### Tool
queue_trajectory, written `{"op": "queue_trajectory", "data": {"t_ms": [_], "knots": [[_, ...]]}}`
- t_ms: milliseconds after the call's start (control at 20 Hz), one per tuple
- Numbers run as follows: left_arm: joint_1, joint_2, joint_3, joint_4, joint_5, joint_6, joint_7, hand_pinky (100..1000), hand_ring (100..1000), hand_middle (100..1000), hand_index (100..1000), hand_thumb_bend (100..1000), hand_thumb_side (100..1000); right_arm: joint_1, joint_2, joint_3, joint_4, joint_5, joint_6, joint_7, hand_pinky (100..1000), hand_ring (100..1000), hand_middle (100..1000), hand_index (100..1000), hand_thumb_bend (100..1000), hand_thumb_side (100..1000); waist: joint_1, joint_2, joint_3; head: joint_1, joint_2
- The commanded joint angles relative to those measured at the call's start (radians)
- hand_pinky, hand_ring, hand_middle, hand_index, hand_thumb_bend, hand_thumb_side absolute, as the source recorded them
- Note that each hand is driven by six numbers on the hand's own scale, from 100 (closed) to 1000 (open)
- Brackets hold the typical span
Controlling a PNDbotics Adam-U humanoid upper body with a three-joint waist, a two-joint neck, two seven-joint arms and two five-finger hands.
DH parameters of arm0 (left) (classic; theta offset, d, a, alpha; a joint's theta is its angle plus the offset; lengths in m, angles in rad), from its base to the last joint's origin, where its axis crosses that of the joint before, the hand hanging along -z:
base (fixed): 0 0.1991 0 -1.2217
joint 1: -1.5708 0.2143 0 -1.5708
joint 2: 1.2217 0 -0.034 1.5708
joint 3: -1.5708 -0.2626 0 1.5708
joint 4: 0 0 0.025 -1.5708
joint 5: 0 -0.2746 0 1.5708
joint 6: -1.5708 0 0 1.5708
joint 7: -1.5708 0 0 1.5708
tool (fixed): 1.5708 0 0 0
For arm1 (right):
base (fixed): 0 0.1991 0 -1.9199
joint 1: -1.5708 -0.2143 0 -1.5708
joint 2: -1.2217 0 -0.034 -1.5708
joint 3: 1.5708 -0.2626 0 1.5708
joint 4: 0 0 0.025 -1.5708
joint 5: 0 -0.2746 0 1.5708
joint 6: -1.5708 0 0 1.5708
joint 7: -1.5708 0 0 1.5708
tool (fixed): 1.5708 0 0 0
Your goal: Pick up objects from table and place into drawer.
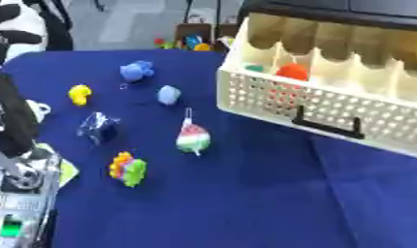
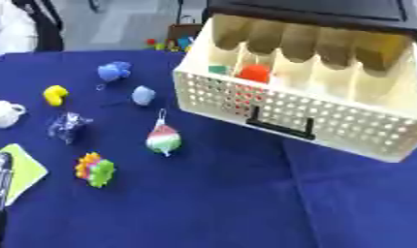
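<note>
A cream perforated drawer (image 1: 271, 94) with a black handle (image 1: 329, 127) stands pulled open at the right, split into several compartments. Inside its left end lie an orange-red ball (image 1: 292, 71) and a small green thing (image 1: 254, 68). On the blue cloth to its left lie a blue toy (image 1: 137, 70), a yellow toy (image 1: 79, 94), a light blue piece (image 1: 168, 94), a dark shiny wrapped item (image 1: 98, 127), a red, white and green pouch (image 1: 193, 138) and a multicoloured knobbly toy (image 1: 128, 169). My left arm (image 1: 21, 174), black and silver, shows at the lower left edge, apart from all of them. The right hand is out of sight.
A white cup (image 2: 4, 114) and a yellow-green card (image 2: 24, 170) lie near the left edge. Small coloured things (image 1: 182, 43) sit beyond the table's far edge. A dark cabinet top (image 2: 330, 12) overhangs the drawer. Bare blue cloth (image 1: 246, 208) fills the front.
</note>
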Motion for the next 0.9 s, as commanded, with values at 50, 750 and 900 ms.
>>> {"op": "queue_trajectory", "data": {"t_ms": [50,750,900], "knots": [[-0.015,0.014,0.0,-0.013,-0.001,-0.001,0.002,501,661,664,840,368,899,-0.021,-0.049,0.004,-0.007,0.003,-0.015,-0.008,516,566,626,730,100,734,-0.003,-0.021,-0.001,0.0,-0.015],[-0.01,0.019,-0.005,-0.013,0.003,0.001,-0.002,502,656,665,840,368,896,-0.031,-0.29,0.102,-0.007,0.095,0.238,0.355,100,461,301,755,124,829,-0.007,-0.039,-0.015,-0.004,-0.004],[-0.007,0.02,-0.008,-0.013,0.005,0.001,-0.007,503,656,666,840,369,896,-0.043,-0.368,0.144,-0.007,0.126,0.302,0.506,100,456,220,759,123,846,-0.011,-0.047,-0.019,-0.007,-0.001]]}}
